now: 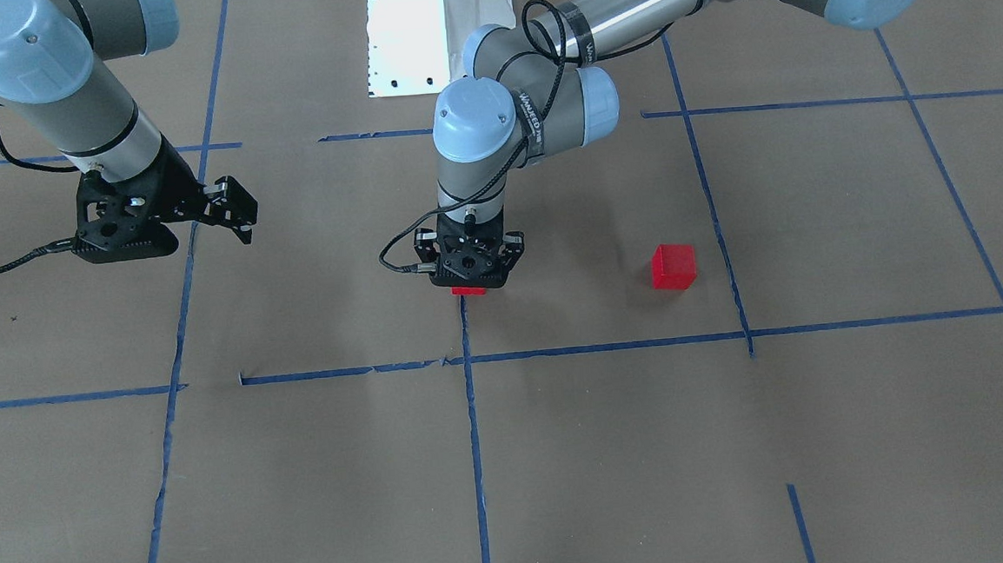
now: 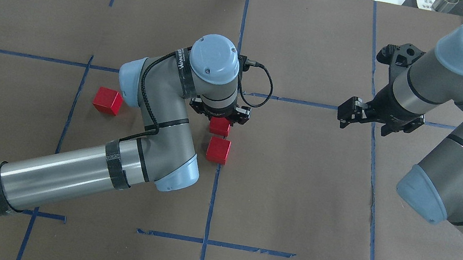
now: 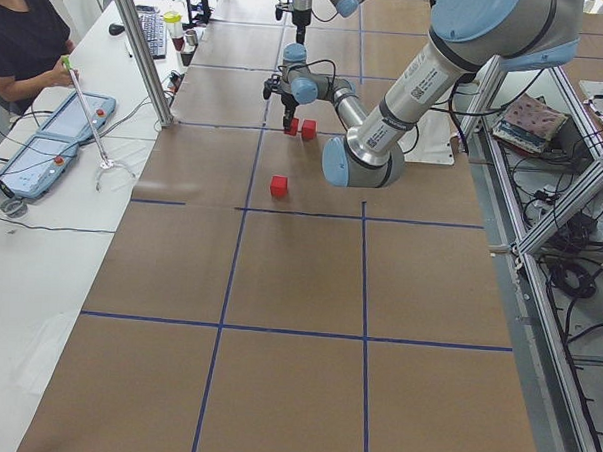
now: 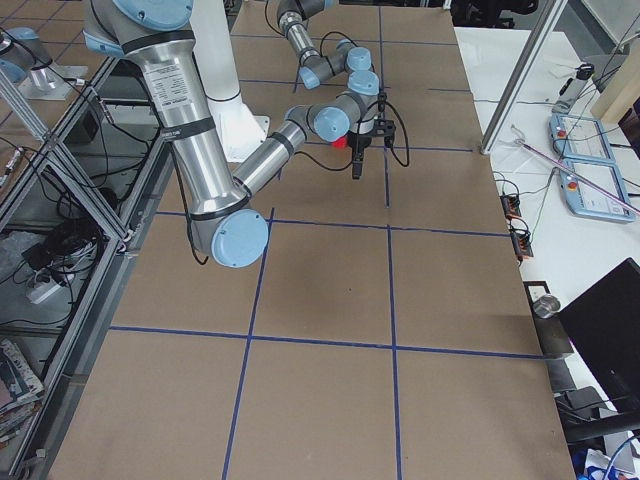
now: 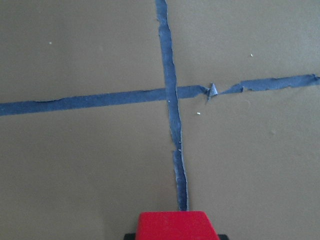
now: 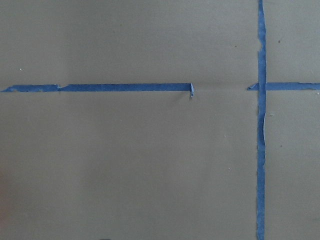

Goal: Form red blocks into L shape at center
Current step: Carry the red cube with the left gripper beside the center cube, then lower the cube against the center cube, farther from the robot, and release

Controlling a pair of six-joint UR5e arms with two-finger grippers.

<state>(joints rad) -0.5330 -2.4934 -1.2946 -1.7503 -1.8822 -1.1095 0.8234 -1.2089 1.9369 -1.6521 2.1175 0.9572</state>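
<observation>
Left gripper (image 2: 218, 116): fingers clamped on a red block (image 2: 219, 126), low over the center (image 2: 256, 153), at the blue tape line (image 2: 212, 202). Second red block (image 2: 217, 150) lies just behind the fingers, robot side. Third red block (image 2: 107, 101) is well apart to their left. Right gripper (image 2: 349, 115): jaws spread, empty. Risk: on release the fingers may nudge the near block or leave a gap, skewing the L.

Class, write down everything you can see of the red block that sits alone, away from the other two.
The lone red block is a small bright red cube, plain matte faces, no markings. It rests flat on the brown paper, turned slightly askew to the grid, close beside a blue tape line but off it. Nothing touches it: the left gripper is at the other two red blocks, well away.
</observation>
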